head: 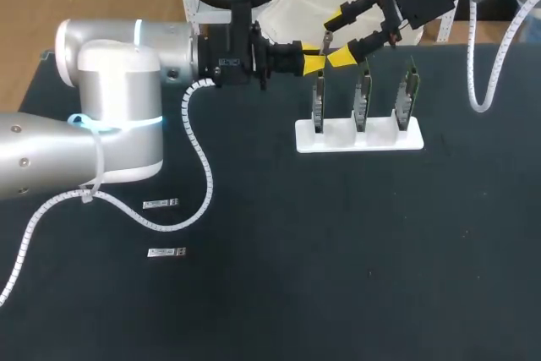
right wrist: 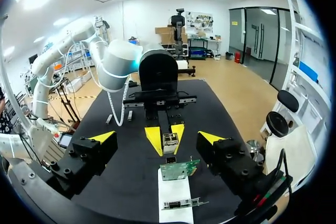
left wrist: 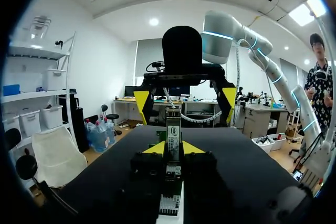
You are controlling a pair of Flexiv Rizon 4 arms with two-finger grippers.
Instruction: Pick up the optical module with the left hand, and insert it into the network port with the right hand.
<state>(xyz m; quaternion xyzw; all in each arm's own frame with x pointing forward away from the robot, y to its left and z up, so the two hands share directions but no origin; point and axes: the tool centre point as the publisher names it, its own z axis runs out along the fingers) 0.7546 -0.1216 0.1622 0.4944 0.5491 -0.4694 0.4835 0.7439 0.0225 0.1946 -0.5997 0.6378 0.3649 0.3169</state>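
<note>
left gripper clamped on optical module, right gripper spread wide facing it, both above white card stand

Nothing here can be read. The slim silver optical module, pinched between the fingers of the left tool, carries a white label with a dark mark and fine print, too small to make out. On the black bench, the nearer spare silver module and the farther spare silver module are too small to show any print.
</note>
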